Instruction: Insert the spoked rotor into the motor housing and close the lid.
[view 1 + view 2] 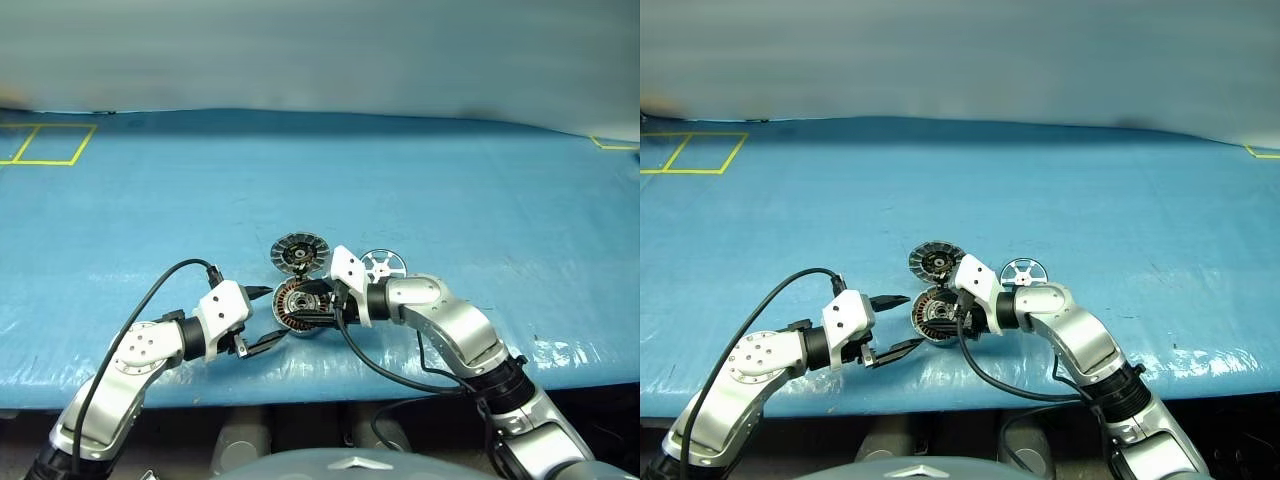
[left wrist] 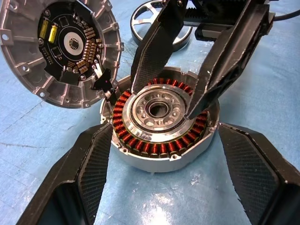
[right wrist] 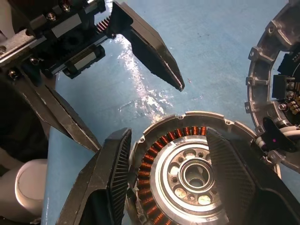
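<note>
The small silvery spoked rotor (image 1: pixel 383 266) lies flat on the blue table (image 1: pixel 480 200), middle of the frame, just right of the round silver motor housing (image 1: pixel 301 306); the right gripper (image 1: pixel 322 302), jaws apart over the housing holding nothing, is nearer; the left gripper (image 1: pixel 262 318) waits wide open.

Bright machined-metal motor housing (image 2: pixel 161 124) ringed with glossy copper windings (image 2: pixel 154 147) on a wrinkled, shiny blue plastic-covered counter (image 1: pixel 450 190).
</note>
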Controlling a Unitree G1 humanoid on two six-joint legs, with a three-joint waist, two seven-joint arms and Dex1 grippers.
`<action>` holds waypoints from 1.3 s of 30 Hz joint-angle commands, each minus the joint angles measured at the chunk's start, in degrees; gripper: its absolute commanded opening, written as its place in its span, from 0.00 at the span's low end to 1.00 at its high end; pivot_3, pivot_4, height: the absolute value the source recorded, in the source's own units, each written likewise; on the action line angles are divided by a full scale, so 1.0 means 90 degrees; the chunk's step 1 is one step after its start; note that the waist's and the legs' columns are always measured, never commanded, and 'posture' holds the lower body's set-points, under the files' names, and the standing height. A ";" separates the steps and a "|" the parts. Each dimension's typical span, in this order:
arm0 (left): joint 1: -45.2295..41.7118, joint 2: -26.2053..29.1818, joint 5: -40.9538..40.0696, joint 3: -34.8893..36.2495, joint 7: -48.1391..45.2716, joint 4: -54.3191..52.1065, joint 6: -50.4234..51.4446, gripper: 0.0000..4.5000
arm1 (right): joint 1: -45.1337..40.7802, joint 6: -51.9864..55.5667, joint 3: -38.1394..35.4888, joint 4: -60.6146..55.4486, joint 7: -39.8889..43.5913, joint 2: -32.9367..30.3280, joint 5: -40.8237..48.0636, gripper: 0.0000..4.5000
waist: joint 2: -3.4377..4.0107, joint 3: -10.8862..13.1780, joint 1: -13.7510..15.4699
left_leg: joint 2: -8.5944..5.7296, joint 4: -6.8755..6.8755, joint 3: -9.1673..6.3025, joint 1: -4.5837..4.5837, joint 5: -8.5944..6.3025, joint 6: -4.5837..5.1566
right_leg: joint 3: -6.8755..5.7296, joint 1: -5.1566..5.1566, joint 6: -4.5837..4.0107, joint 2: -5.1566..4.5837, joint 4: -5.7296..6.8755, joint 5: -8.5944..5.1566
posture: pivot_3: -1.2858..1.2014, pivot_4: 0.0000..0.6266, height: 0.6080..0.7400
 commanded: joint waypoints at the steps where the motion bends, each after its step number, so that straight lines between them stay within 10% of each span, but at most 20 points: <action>1: -0.0013 -0.0034 -0.0037 0.0067 0.0067 -0.0217 -0.0066 0.85 | 0.0206 -0.0112 -0.0247 -0.0330 -0.0045 0.0026 0.0227 0.39 | 0.0000 0.0000 0.0000 | 0.0000 0.0000 0.0000 0.0000 0.0000 0.0000 | 0.0000 0.0000 0.0000 0.0000 0.0000 0.0000 | 0.52 0.24 1.00; 7: 0.0106 -0.0161 0.0162 0.0038 0.0378 -0.0317 -0.0187 0.85 | 0.0559 0.0016 -0.0606 -0.0484 -0.0189 0.0040 0.0537 0.01 | -0.0001 0.0000 -0.0005 | 0.0000 0.0001 0.0001 0.0000 0.0000 0.0000 | 0.0001 0.0001 0.0001 -0.0001 0.0000 0.0000 | 0.52 0.24 1.00; 39: 0.0090 -0.0192 0.0027 0.0076 0.0156 -0.0324 -0.0282 0.85 | 0.0116 0.0117 0.0044 -0.0048 -0.0691 -0.0017 -0.0201 0.01 | 0.0000 0.0000 -0.0007 | 0.0000 0.0002 0.0001 -0.0001 0.0000 0.0000 | 0.0002 -0.0002 0.0000 0.0001 0.0001 -0.0001 | 0.52 0.24 1.00</action>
